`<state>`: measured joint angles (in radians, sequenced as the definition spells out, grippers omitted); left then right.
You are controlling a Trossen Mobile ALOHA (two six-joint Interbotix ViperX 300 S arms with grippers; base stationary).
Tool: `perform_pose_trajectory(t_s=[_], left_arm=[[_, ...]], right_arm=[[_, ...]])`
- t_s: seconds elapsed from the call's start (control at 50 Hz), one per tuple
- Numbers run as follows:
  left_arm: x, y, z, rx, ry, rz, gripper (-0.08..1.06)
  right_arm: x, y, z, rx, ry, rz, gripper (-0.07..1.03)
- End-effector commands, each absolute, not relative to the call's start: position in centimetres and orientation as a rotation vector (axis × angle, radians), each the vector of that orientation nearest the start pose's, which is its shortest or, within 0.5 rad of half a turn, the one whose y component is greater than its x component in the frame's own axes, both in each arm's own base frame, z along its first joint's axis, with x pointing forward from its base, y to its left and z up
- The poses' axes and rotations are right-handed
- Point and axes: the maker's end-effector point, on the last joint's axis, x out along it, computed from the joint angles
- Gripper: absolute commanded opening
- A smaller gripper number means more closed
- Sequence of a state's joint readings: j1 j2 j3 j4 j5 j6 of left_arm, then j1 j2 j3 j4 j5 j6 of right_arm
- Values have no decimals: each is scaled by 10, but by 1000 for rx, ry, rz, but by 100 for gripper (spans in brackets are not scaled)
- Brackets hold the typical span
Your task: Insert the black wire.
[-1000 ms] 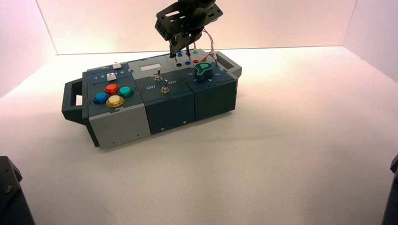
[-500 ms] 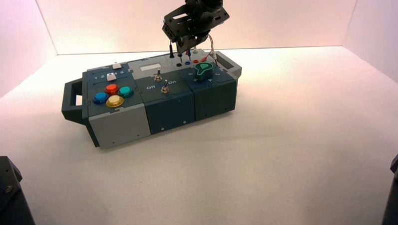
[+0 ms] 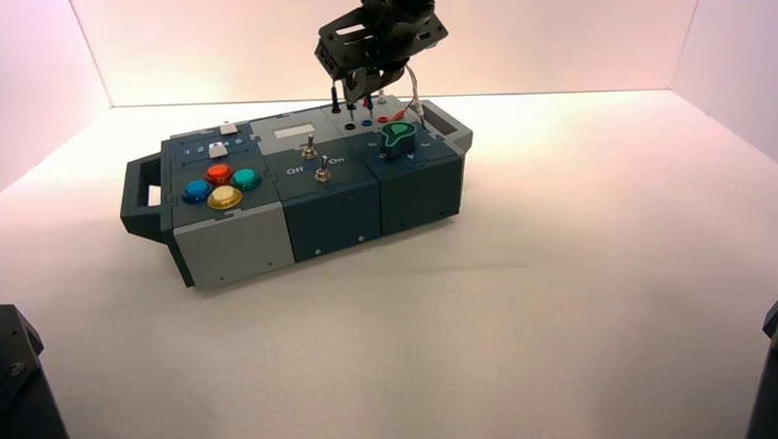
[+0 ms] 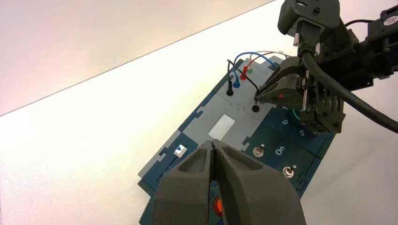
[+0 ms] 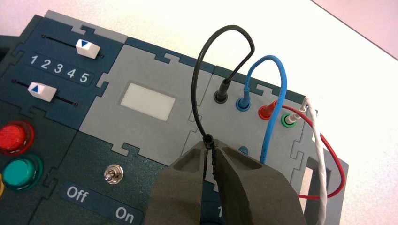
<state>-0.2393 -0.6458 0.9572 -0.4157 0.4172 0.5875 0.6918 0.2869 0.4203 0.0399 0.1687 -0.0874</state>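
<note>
Black wire (image 5: 195, 79) between right fingers (image 5: 185, 180)

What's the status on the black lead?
Right gripper holding thin black looped wire's loose plug above near-row black socket; other plug seated in far row. Left gripper idle left of box.

pale tabletop (image 3: 583, 301), 1 grey and dark blue box (image 3: 296, 184) lying on it

Right gripper (image 5: 210, 149) gripping one end of looped black wire (image 5: 194, 89), other end in black socket (image 5: 220, 97), blue wire (image 5: 284, 89) beside it.
</note>
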Motion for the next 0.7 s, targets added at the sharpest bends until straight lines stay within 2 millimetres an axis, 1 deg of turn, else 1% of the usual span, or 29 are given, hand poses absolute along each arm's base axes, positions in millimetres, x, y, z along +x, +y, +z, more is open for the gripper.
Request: perform_pose_trajectory(t_s=[0.02, 0.7], left_arm=[[275, -95, 207, 219, 633, -449, -3], [275, -95, 206, 219, 634, -449, -3]], right_arm=[[375, 314, 89, -313, 780, 675, -2], [374, 316, 88, -285, 782, 672, -2]])
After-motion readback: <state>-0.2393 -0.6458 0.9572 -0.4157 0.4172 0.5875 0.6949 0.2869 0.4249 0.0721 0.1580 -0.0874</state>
